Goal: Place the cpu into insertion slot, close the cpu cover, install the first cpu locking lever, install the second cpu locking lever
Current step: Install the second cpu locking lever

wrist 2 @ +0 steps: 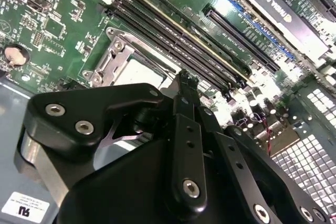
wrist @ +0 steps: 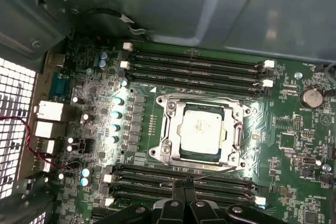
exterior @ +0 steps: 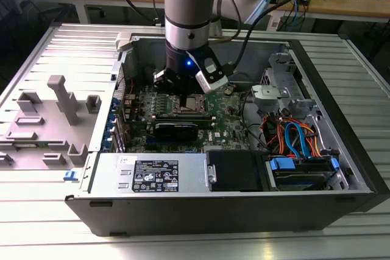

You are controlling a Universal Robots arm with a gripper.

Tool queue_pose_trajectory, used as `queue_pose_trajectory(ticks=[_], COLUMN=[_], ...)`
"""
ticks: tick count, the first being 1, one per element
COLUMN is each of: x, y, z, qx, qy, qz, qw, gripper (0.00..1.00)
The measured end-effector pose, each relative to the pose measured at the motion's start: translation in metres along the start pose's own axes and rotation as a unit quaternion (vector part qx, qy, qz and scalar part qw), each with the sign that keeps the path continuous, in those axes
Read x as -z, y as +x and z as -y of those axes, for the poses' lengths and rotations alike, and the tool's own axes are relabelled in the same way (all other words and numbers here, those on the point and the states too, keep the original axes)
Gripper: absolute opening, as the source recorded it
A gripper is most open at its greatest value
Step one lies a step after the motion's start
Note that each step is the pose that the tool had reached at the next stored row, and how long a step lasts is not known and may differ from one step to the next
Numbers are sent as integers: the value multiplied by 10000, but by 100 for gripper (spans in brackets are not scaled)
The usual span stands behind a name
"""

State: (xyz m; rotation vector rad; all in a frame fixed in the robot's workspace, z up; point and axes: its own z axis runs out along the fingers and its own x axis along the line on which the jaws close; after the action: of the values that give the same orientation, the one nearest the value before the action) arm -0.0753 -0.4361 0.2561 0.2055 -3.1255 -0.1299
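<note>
The cpu (wrist: 202,129), a shiny silver square, lies in the socket on the green motherboard, and it also shows in the second wrist view (wrist 2: 137,71). The cpu cover (wrist: 206,103), a silver frame plate, lies flat around it. A thin wire locking lever (wrist: 216,168) runs along the socket edge nearest my fingers. My gripper (wrist: 184,184) hovers just past that edge, over the memory slots, fingertips together with nothing visibly between them. In the exterior view the gripper (exterior: 183,94) hangs low over the socket (exterior: 191,105) inside the open case.
Black memory slots (wrist: 194,61) flank the socket on both sides. A graphics card (exterior: 177,130) lies toward the front of the case. Orange and blue cables (exterior: 292,135) and drive bays fill the exterior view's right. The case wall (wrist: 173,9) stands close. Grey fixtures (exterior: 64,98) sit outside the case.
</note>
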Motion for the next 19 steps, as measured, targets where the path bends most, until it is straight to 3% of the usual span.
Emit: queue_pose_trajectory(ticks=[9,14,19], x=[-135,-293,-348], y=[110,136,194], z=[-3,7,4], qx=[2,2,2], qy=[-23,-24,-44], qz=[2,3,5], qw=[10000,10000,10000], gripper=[11,11,11])
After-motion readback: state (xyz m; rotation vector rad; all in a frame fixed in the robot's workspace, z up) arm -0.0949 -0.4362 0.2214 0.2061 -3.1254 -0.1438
